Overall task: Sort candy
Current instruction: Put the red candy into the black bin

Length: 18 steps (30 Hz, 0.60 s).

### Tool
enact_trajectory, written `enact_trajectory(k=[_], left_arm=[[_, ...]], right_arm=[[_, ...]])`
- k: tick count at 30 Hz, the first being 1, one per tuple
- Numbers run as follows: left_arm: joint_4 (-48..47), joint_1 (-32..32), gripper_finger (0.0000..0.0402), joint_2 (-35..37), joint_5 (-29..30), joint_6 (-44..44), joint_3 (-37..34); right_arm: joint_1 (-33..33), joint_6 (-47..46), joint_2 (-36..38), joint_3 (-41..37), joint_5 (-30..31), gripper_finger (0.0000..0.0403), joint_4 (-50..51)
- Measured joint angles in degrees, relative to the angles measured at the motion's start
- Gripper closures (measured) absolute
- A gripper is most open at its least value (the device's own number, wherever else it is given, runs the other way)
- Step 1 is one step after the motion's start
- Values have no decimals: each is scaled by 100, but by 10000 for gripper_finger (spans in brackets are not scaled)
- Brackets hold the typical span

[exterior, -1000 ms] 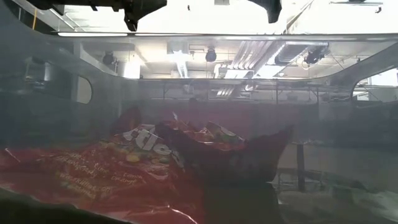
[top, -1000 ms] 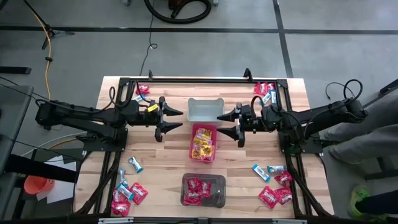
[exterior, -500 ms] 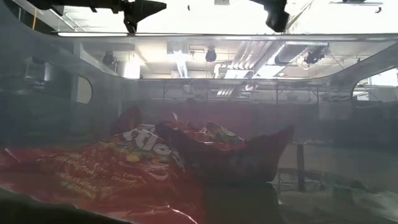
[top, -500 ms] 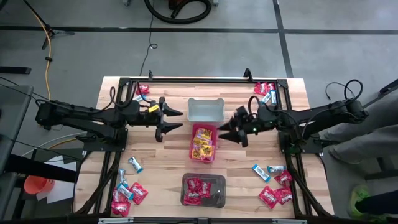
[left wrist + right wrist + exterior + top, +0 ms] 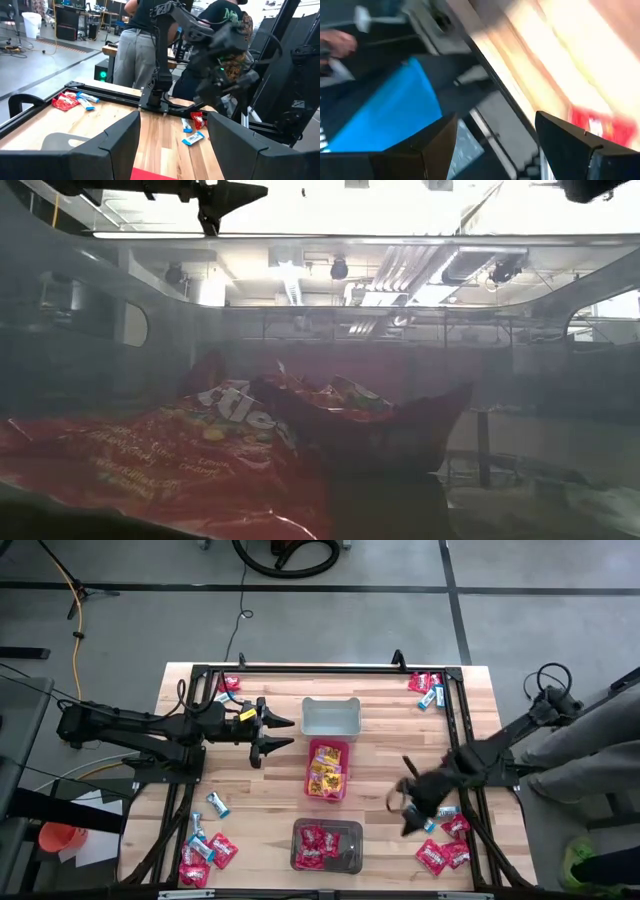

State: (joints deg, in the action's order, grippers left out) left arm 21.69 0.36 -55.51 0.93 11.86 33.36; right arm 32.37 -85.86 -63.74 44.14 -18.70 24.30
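Candy packets lie flat on the table in four piles: far left (image 5: 228, 688), far right (image 5: 426, 688), near left (image 5: 205, 845) and near right (image 5: 445, 840). Yellow packets fill the pink bin (image 5: 327, 768), and red ones the dark bin (image 5: 327, 845). The grey bin (image 5: 330, 716) stands beyond them. My left gripper (image 5: 283, 732) hovers open to the left of the grey and pink bins, also open in its wrist view (image 5: 172, 150). My right gripper (image 5: 405, 808) is blurred, above the table beside the near right pile. Its wrist view shows it open and empty (image 5: 495, 150), with a red packet (image 5: 600, 127) ahead.
A black frame (image 5: 320, 670) rims the table, with rails along both sides. The low view looks through the dark bin's wall at red packets (image 5: 230, 440). People stand beyond the table's right side (image 5: 145, 45). Bare wood (image 5: 270, 800) lies between the bins and the near left pile.
My right arm has swung fast from beside the grey and pink bins toward the table's near right corner, turning as it went, and now is over the near right candy pile. It stays open.
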Motion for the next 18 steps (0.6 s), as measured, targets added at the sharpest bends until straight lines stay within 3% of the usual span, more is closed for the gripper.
enact_trajectory(k=[6, 13, 18], left_arm=[[-2, 0, 186, 0, 0, -2, 0], [-2, 0, 186, 0, 0, -2, 0], [-4, 0, 186, 0, 0, -2, 0]], right_arm=[[1082, -1415, -392, -2, 491, 139, 469], [1384, -1723, -1528, -7, -267, 139, 485], [1391, -1890, -2245, -7, -414, 139, 504]])
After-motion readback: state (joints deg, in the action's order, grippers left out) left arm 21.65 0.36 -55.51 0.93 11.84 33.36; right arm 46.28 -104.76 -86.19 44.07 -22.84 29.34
